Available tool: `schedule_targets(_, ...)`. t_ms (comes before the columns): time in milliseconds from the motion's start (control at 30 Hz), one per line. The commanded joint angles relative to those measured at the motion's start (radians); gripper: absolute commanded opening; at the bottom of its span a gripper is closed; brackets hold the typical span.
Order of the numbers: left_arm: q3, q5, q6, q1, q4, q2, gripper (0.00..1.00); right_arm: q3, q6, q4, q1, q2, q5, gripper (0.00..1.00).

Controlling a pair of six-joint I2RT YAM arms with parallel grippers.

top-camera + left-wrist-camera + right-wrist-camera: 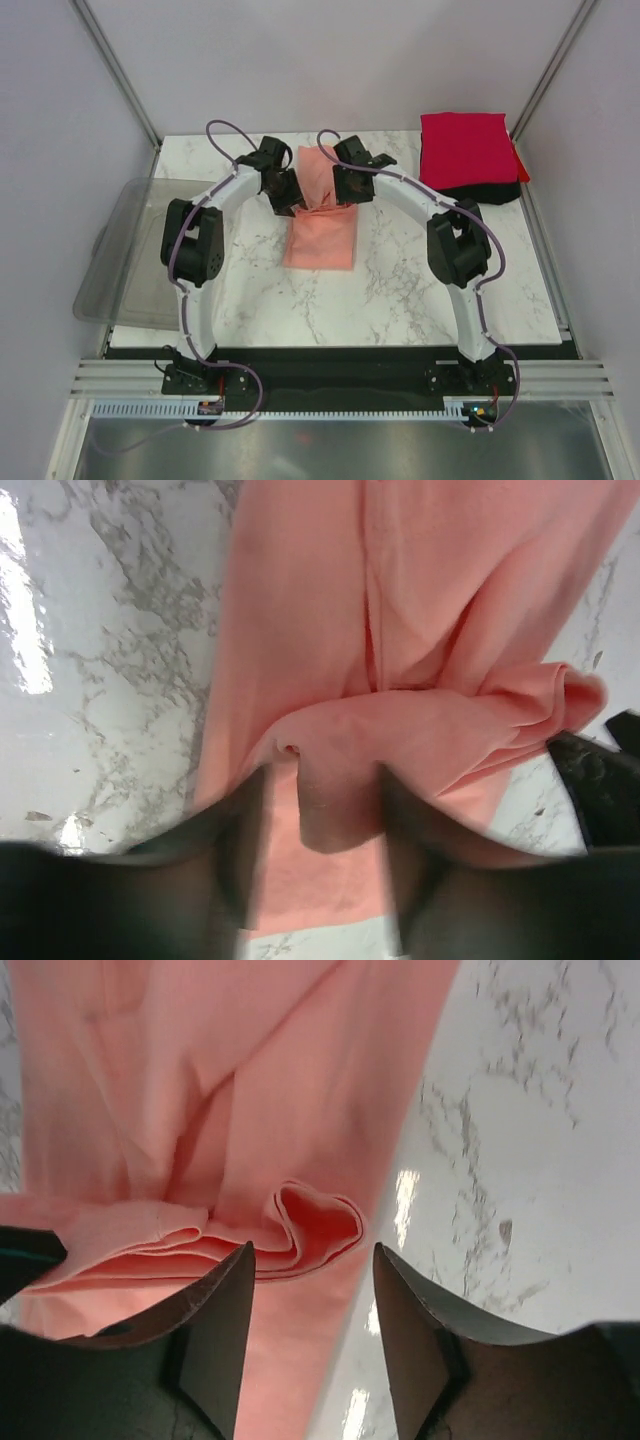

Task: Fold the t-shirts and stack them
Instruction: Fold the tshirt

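Note:
The salmon-pink t-shirt lies as a narrow folded strip in the middle of the marble table, with a raised crease across its far part. My left gripper is at the crease's left end, jaws apart and blurred; a hanging fold of the pink cloth sits between the fingers. At the crease's right end, my right gripper stands open, and the curled pink edge lies just beyond its fingertips. A folded red t-shirt rests on a black t-shirt at the back right.
A grey see-through plastic tub overhangs the table's left edge. White walls and metal posts enclose the back and sides. Both arms arch inward over the near half of the table.

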Motion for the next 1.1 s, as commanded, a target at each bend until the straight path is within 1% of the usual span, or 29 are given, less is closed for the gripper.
schedule_targets(0, 0.123, 0.094, 0.052, 0.049, -0.026, 0.031, 0.69, 0.161, -0.051, 0.007, -0.037, 0.050, -0.037, 0.59)
schedule_targets(33, 0.143, 0.089, 0.062, 0.058, -0.065, 0.031, 0.74, 0.233, -0.051, -0.016, -0.045, 0.055, -0.038, 0.60)
schedule_targets(67, 0.149, 0.079, 0.079, 0.077, -0.084, 0.007, 0.76, 0.255, -0.051, -0.053, -0.046, 0.052, -0.040, 0.60)
schedule_targets(100, 0.137, 0.062, 0.085, 0.086, -0.092, -0.015, 0.80, 0.258, -0.051, -0.059, -0.046, 0.014, -0.046, 0.61)
schedule_targets(133, 0.116, 0.059, 0.090, 0.093, -0.093, -0.038, 0.81, 0.217, -0.049, -0.058, -0.046, -0.017, -0.055, 0.61)
schedule_targets(167, 0.091, 0.053, 0.099, 0.101, -0.093, -0.099, 0.81, 0.176, -0.040, -0.046, -0.045, -0.052, -0.063, 0.60)
schedule_targets(200, 0.043, 0.034, 0.101, 0.101, -0.093, -0.127, 0.82, 0.121, -0.014, -0.027, -0.042, -0.139, -0.080, 0.60)
schedule_targets(233, 0.013, 0.034, 0.102, 0.103, -0.092, -0.162, 0.82, -0.020, 0.007, 0.002, -0.033, -0.187, -0.090, 0.59)
schedule_targets(267, -0.052, 0.034, 0.105, 0.101, -0.086, -0.222, 0.82, -0.097, 0.027, 0.067, -0.028, -0.238, -0.107, 0.58)
schedule_targets(300, -0.090, 0.031, 0.104, 0.098, -0.081, -0.257, 0.82, -0.172, 0.072, 0.104, -0.019, -0.331, -0.127, 0.56)
schedule_targets(333, -0.128, 0.028, 0.099, 0.097, -0.074, -0.291, 0.82, -0.305, 0.089, 0.172, 0.009, -0.370, -0.158, 0.55)
schedule_targets(367, -0.209, 0.030, 0.099, 0.091, -0.051, -0.322, 0.81, -0.358, 0.104, 0.192, 0.026, -0.402, -0.172, 0.55)
schedule_targets(400, -0.252, 0.040, 0.098, 0.086, -0.037, -0.392, 0.81, -0.401, 0.138, 0.204, 0.039, -0.450, -0.173, 0.55)
schedule_targets(433, -0.290, 0.057, 0.096, 0.081, -0.019, -0.420, 0.81, -0.477, 0.153, 0.245, 0.058, -0.464, -0.243, 0.55)
schedule_targets(467, -0.356, 0.074, 0.096, 0.072, 0.012, -0.449, 0.80, -0.515, 0.175, 0.270, 0.062, -0.476, -0.274, 0.55)
schedule_targets(500, -0.386, 0.095, 0.095, 0.064, 0.021, -0.471, 0.79, -0.548, 0.191, 0.296, 0.066, -0.491, -0.303, 0.55)
schedule_targets(533, -0.415, 0.105, 0.089, 0.057, 0.038, -0.509, 0.79, -0.617, 0.233, 0.328, 0.066, -0.496, -0.336, 0.55)
schedule_targets(567, -0.470, 0.123, 0.079, 0.040, 0.057, -0.523, 0.79, -0.644, 0.245, 0.394, 0.066, -0.498, -0.382, 0.54)
schedule_targets(633, -0.521, 0.155, 0.058, 0.019, 0.115, -0.552, 0.77, -0.696, 0.270, 0.471, 0.069, -0.473, -0.426, 0.53)
schedule_targets(700, -0.581, 0.196, 0.044, -0.014, 0.159, -0.551, 0.77, -0.716, 0.276, 0.496, 0.069, -0.424, -0.454, 0.52)
schedule_targets(833, -0.637, 0.229, 0.013, -0.055, 0.291, -0.491, 0.75, -0.774, 0.258, 0.522, 0.067, -0.355, -0.430, 0.50)
schedule_targets(967, -0.657, 0.247, 0.015, -0.080, 0.347, -0.338, 0.72, -0.871, 0.255, 0.591, 0.066, -0.334, -0.419, 0.49)
schedule_targets(1067, -0.676, 0.250, 0.016, -0.100, 0.350, -0.285, 0.70, -0.931, 0.248, 0.608, 0.066, -0.317, -0.425, 0.48)
